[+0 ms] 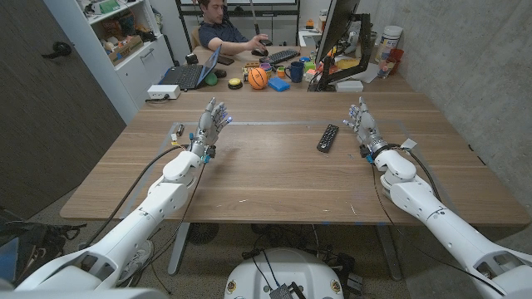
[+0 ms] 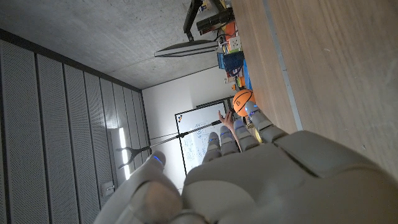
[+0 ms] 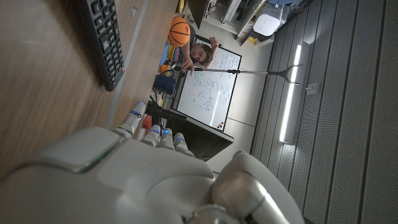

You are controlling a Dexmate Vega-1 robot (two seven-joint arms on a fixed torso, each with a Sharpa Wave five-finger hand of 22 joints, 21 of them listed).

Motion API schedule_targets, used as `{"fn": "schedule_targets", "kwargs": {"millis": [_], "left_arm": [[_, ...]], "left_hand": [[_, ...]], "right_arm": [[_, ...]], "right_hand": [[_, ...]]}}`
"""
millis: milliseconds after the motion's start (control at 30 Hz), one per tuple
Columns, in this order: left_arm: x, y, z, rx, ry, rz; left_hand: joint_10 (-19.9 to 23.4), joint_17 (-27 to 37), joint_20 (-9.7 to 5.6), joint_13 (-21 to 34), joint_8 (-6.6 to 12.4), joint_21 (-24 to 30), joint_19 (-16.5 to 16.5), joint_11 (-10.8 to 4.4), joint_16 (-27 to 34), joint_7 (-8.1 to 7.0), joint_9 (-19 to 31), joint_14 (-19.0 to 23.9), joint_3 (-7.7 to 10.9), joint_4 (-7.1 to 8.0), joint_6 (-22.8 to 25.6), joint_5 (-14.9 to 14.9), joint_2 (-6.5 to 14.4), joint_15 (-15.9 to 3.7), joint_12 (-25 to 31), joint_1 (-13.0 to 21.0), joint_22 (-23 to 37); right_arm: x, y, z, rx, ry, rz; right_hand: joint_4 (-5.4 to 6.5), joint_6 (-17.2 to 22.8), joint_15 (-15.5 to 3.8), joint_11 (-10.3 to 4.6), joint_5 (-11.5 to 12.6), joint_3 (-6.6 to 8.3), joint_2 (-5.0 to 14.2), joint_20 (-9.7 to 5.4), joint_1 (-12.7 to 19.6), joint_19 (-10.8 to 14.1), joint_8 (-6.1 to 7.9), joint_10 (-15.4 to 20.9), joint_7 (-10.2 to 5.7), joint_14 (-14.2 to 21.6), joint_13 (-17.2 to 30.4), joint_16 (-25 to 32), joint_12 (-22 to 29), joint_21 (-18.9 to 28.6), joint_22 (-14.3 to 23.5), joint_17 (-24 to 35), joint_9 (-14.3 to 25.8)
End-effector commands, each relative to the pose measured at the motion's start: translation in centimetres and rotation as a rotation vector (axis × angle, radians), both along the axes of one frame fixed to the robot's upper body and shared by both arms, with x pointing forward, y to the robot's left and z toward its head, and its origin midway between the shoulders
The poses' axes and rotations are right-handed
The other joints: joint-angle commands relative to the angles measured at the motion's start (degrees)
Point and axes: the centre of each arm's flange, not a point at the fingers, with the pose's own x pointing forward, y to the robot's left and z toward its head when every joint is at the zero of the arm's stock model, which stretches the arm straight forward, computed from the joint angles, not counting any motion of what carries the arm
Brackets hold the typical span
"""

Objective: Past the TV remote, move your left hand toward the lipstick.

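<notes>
The black TV remote point(image 1: 327, 138) lies on the wooden table point(image 1: 274, 178) right of centre, and its end point(image 3: 102, 37) shows in the right wrist view. A small dark lipstick point(image 1: 177, 130) lies near the table's left edge. My left hand point(image 1: 212, 121) stands upright with fingers apart and holds nothing, just right of the lipstick and well left of the remote. Its palm point(image 2: 249, 177) shows in the left wrist view. My right hand point(image 1: 362, 124) stands open just right of the remote, and its palm point(image 3: 143, 177) shows in the right wrist view.
Along the far edge are a laptop point(image 1: 187, 75), a white box point(image 1: 163, 91), a basketball point(image 1: 258, 77), a blue mug point(image 1: 296, 71) and a monitor point(image 1: 337, 33). A person point(image 1: 220, 29) sits behind the table. A grey wall runs along the right.
</notes>
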Motion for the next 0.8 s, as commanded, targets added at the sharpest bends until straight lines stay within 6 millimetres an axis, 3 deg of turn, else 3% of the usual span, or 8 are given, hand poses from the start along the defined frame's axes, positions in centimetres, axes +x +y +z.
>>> {"fn": "schedule_targets", "kwargs": {"millis": [33, 433, 600, 800], "left_arm": [[-0.9, -0.7, 0.3, -0.034, 0.007, -0.009], [-1.2, -0.2, 1.2, -0.099, -0.048, 0.018], [-1.2, 0.2, 2.0, -0.15, -0.127, 0.057], [-1.4, 0.6, 3.0, -0.196, -0.229, 0.1]], "left_hand": [[-0.05, 0.15, -0.27, 0.09, 0.29, 0.28, 0.71, -0.69, 0.36, -0.17, 0.12, -0.23, 0.37, 0.0, -0.58, 0.34, 0.21, -0.44, 0.28, 0.55, 0.07], [1.44, 0.11, -1.52, 0.08, 0.63, -0.4, 0.72, -1.7, 0.66, -0.62, 0.1, 0.93, 0.28, 0.0, 0.63, 0.54, 0.79, -1.36, 0.69, 0.82, 0.08], [1.06, 0.05, -1.6, 0.08, 0.43, -0.81, 0.54, -2.35, 0.41, -1.58, 0.08, 0.6, 0.29, -0.36, 0.32, 0.66, 0.81, -1.73, 0.43, 1.36, 0.06], [0.63, -0.02, -1.54, 0.08, 0.27, -1.38, 0.48, -2.98, 0.13, -2.94, 0.1, 0.26, 1.24, -1.13, -0.13, 1.11, 2.26, -2.25, 0.2, 2.97, 0.05]], "right_arm": [[-1.1, -1.2, -0.3, -0.016, -0.014, -0.02], [-0.7, -1.4, -0.6, -0.017, -0.016, -0.008], [-0.8, -1.5, -0.6, -0.023, -0.017, -0.01], [-0.9, -1.4, -0.6, -0.022, -0.021, -0.01]], "right_hand": [[0.28, -0.43, -0.16, -0.09, 0.36, 0.01, 3.41, 0.26, 0.31, -7.59, 0.42, -0.37, -0.01, -6.07, 0.16, 0.23, 0.24, 0.24, 0.13, 0.23, 0.22], [0.29, -0.73, -0.15, -0.04, 0.34, -0.12, 3.31, 0.22, 0.26, -7.62, 0.31, -0.53, 0.07, -6.2, 0.16, 0.11, 0.15, 0.04, 0.14, 0.24, 0.22], [0.31, -0.85, -0.14, -0.03, 0.33, -0.22, 3.21, 0.19, 0.2, -7.71, 0.28, -0.61, 0.13, -6.28, 0.16, 0.05, 0.12, -0.09, 0.14, 0.25, 0.22], [0.33, -0.96, -0.14, -0.07, 0.31, -0.32, 3.13, 0.17, 0.13, -7.78, 0.25, -0.71, 0.14, -6.31, 0.16, 0.01, 0.07, -0.22, 0.15, 0.27, 0.22]]}}
